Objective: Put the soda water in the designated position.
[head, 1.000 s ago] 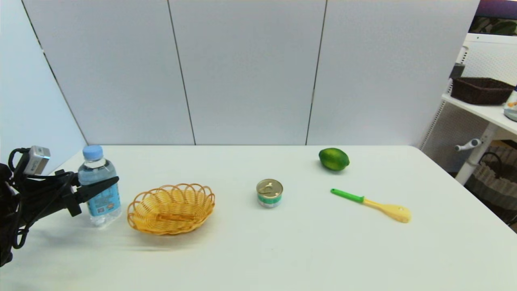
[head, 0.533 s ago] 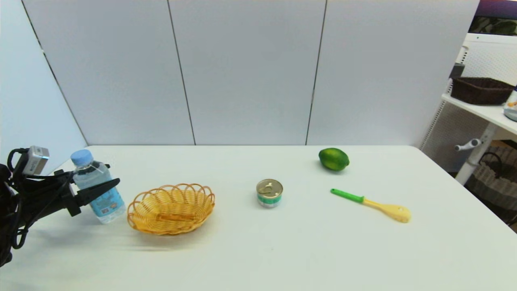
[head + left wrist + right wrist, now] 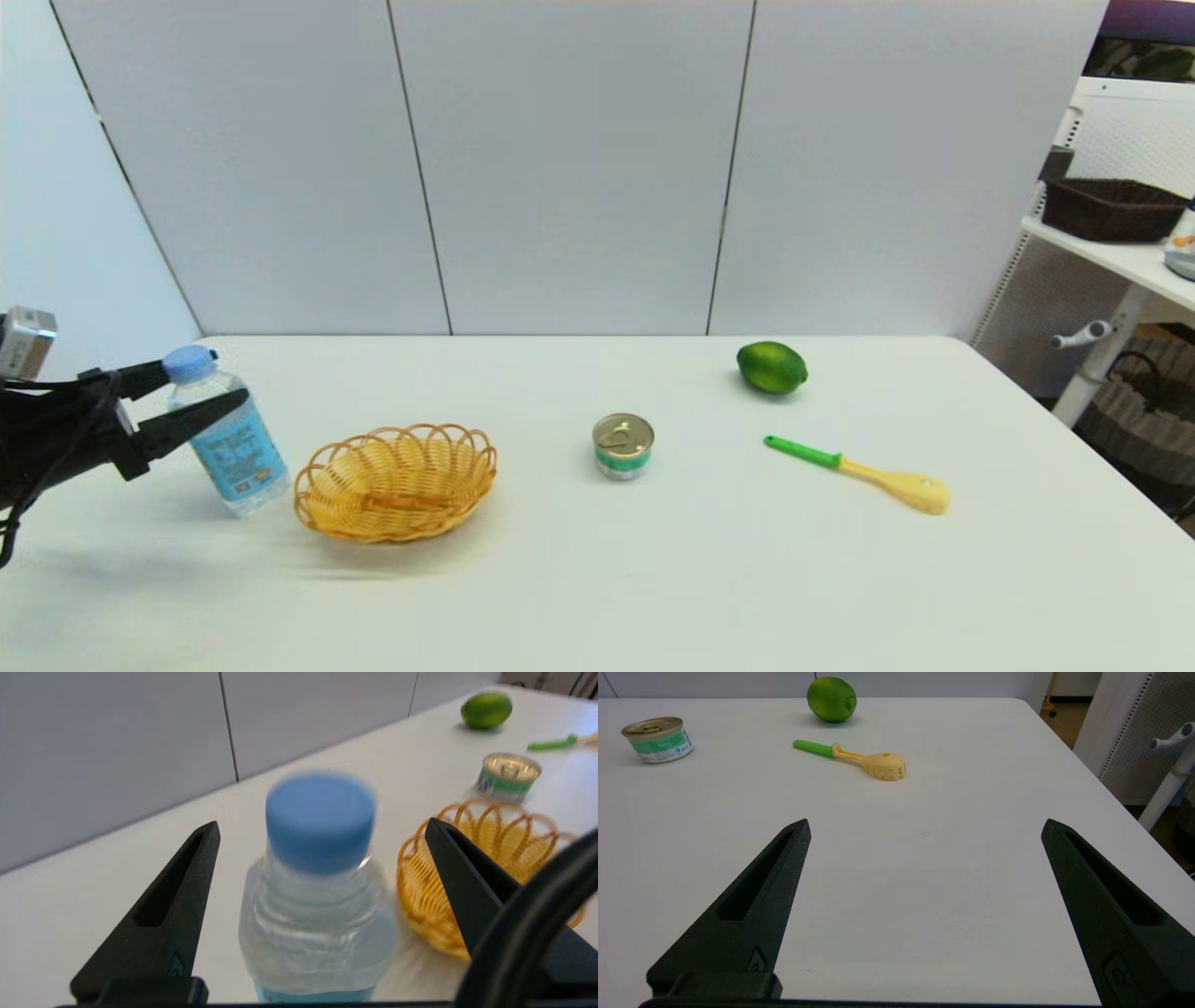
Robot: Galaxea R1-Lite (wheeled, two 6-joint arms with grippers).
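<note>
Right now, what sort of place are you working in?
Probably a lab or test room, not a home: a bare white table with scattered props, plain grey partition panels behind it, and a pegboard shelf unit alongside.

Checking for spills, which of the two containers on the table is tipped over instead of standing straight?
Neither; the water bottle stands upright between the left end effector's open fingers. The tin can stands flat.

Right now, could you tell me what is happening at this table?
The left gripper is at the table's left end, open, its fingers on either side of the small clear plastic soda water bottle with a light-blue cap. The bottle stands upright, its base on the white table, just left of the woven yellow wicker basket. The right gripper hangs open over bare table, idle. A short gold-lidded tin can, a green lime and a green-handled yellow spoon lie untouched.
</note>
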